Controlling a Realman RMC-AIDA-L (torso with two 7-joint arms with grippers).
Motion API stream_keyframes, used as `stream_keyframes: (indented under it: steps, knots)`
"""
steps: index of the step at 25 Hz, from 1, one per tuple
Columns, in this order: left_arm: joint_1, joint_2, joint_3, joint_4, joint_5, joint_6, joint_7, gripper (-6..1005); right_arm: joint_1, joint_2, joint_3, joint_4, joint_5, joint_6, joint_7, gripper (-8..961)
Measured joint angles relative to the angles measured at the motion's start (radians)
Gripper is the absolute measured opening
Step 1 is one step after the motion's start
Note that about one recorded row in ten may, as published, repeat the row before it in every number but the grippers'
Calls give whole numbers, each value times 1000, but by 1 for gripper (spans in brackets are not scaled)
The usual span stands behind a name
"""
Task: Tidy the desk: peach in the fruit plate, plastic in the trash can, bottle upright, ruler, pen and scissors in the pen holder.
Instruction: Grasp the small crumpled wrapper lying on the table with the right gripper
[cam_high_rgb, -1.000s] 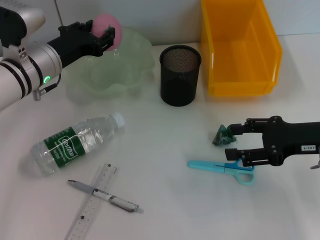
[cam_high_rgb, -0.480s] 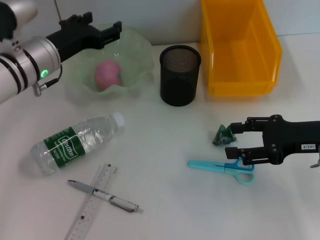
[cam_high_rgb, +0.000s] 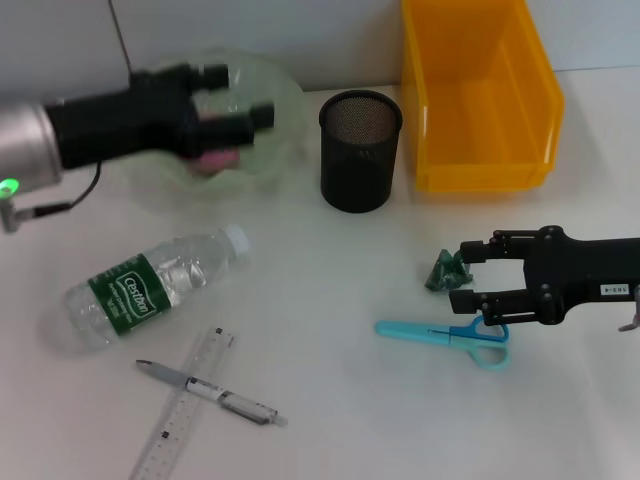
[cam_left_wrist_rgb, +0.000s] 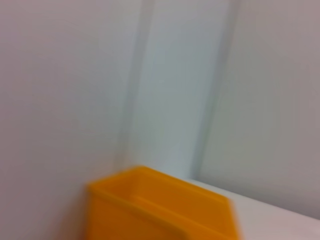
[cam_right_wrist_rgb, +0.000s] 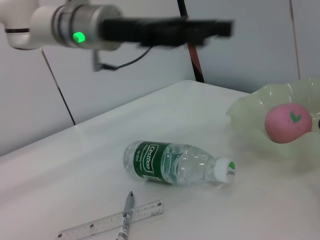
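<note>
The pink peach (cam_high_rgb: 212, 158) (cam_right_wrist_rgb: 286, 122) lies in the pale green fruit plate (cam_high_rgb: 275, 140) (cam_right_wrist_rgb: 248, 114). My left gripper (cam_high_rgb: 238, 98) hovers over the plate, open and holding nothing, and hides part of the peach. The bottle (cam_high_rgb: 150, 285) (cam_right_wrist_rgb: 175, 162) lies on its side at the front left. Nearer the front edge, the pen (cam_high_rgb: 212, 392) lies across the ruler (cam_high_rgb: 180, 415). My right gripper (cam_high_rgb: 460, 275) is open just right of the crumpled green plastic (cam_high_rgb: 443, 270), with the blue scissors (cam_high_rgb: 440, 332) right below it.
At the back centre stands the black mesh pen holder (cam_high_rgb: 360, 150), with the orange-yellow trash can (cam_high_rgb: 480, 90) (cam_left_wrist_rgb: 160, 210) to its right. White desk (cam_high_rgb: 320, 300) lies between the bottle and the scissors.
The left gripper let the peach drop into the fruit plate, then swung right and higher over the plate. The right gripper has barely moved.
</note>
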Motion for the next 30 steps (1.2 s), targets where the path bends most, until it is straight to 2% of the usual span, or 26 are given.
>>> stream_keyframes:
  steps: [1,2,6,8,10,13,15,21,22,23,25,30]
  knots:
    - [48,33,-8,59,70,183,-38,858,0,0,0,0,0,0,0,763]
    - [65,45,-8,70,82,243,-39,857,-1,-1,1,0,0,0,0,763]
    - [82,64,-18,69,132,348,-47,856,2,-6,1,-1,1,0,2,763]
    - [83,62,-25,62,166,378,-49,855,5,-8,1,-3,1,-3,3,763]
    - [88,45,-33,56,258,400,-52,854,9,-9,1,-12,1,-7,5,763]
    - [91,32,-34,56,297,400,-52,852,11,-9,-4,-39,1,-10,22,763]
    - [99,14,-46,56,335,397,-42,852,14,-9,-8,-53,-2,-11,41,763]
    - [104,0,-74,55,376,394,-28,852,32,-14,-11,-96,-5,-47,123,763]
    - [104,0,-74,55,376,394,-28,852,62,-14,-21,-158,-15,-71,235,763]
    - [105,-2,-80,55,377,396,-28,852,62,-14,-21,-158,-15,-71,235,762]
    - [106,-4,-86,58,379,398,-28,852,100,-16,-56,-230,-43,-89,373,762]
    - [110,-6,-91,62,380,395,-27,852,225,-34,-196,-401,-206,-114,698,762]
